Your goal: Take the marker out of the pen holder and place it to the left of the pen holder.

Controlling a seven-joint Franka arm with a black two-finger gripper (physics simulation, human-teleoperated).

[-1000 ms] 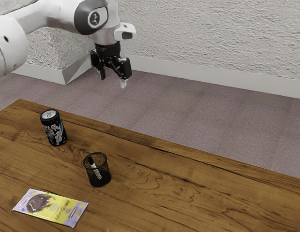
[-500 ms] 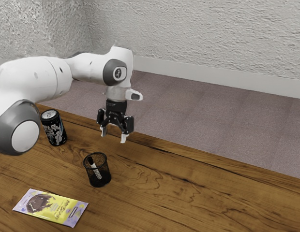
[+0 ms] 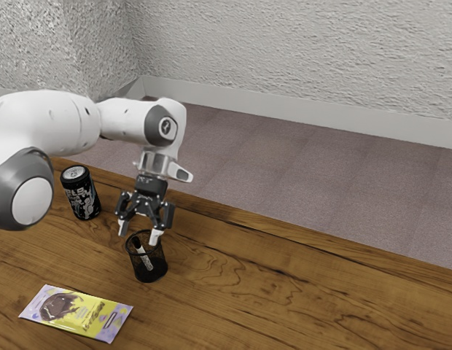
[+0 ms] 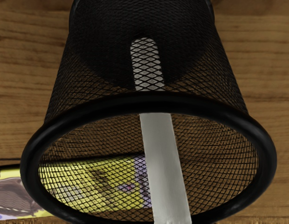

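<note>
Over the rim of the black mesh pen holder [image 3: 147, 268], my gripper [image 3: 141, 239] points down with its two fingers spread apart and nothing held between them. The white marker [image 3: 145, 257] with a black end leans inside the holder. In the wrist view the pen holder [image 4: 149, 100] is very close, its round rim below the hand, and the pale marker [image 4: 164, 163] runs from inside the mesh out toward the rim's near side. The marker's black end is hidden there.
A black can [image 3: 81, 194] stands toward the exterior view's upper left of the holder. A yellow and purple packet [image 3: 76, 313] lies flat on the wooden table [image 3: 284, 292], and the packet [image 4: 93, 184] shows through the mesh in the wrist view.
My gripper has come down and over the table from high up, lately shifting toward the exterior view's left to reach the holder. The holder, marker, can and packet have stayed put.
</note>
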